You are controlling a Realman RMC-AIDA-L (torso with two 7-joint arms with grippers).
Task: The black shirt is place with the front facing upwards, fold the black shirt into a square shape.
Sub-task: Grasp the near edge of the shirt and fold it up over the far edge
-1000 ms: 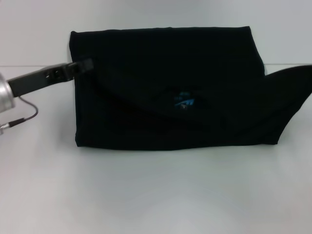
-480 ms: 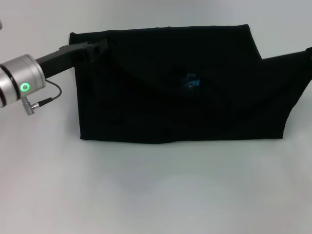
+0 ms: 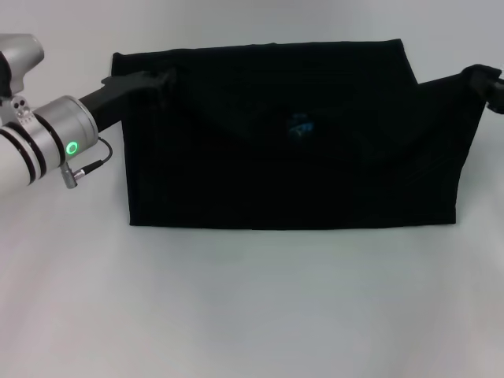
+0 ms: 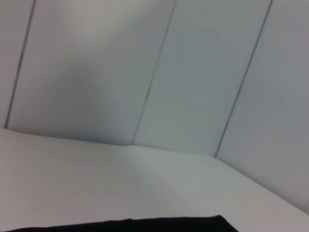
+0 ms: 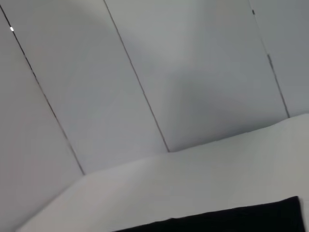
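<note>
If either claw, left (image 3: 161, 79) or right (image 3: 492, 87), each gripping cloth, slips, the shirt (image 3: 291, 142) near the counter's (image 3: 252, 307) far edge unfolds

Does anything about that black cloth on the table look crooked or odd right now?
Mostly tidy: the black shirt lies folded into a wide band on the white table. Its right end looks odd, pulled out into a raised point toward the right claw at the picture's edge. The left claw sits over its far left corner.
</note>
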